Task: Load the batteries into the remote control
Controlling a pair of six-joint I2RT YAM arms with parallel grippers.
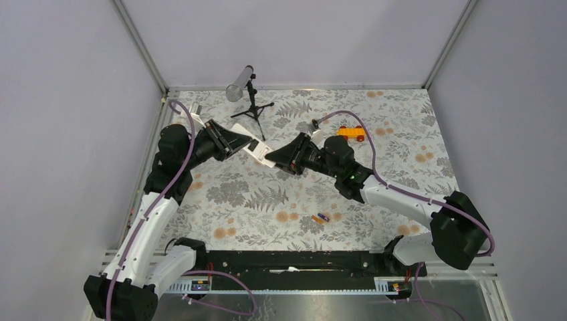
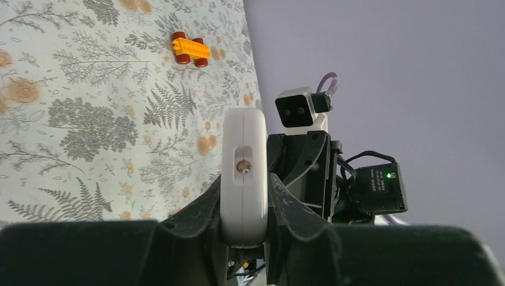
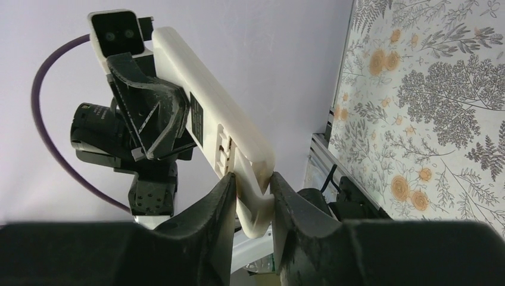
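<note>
- Near the arm bases, the batteries (image 1: 321, 218) lie on the table (image 1: 401, 167).
- Farther back, both arms reach inward and meet.
- Left gripper (image 1: 250, 143) clamps one end of the raised remote control (image 1: 261, 152); right gripper (image 1: 271, 160) pinches the other.

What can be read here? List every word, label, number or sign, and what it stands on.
Black sticker on the back of the white plastic remote control: pale print, too small to read.
Black box with a green light: white print, too blurred to read.
Nothing else carries text; no line is legible.
</note>
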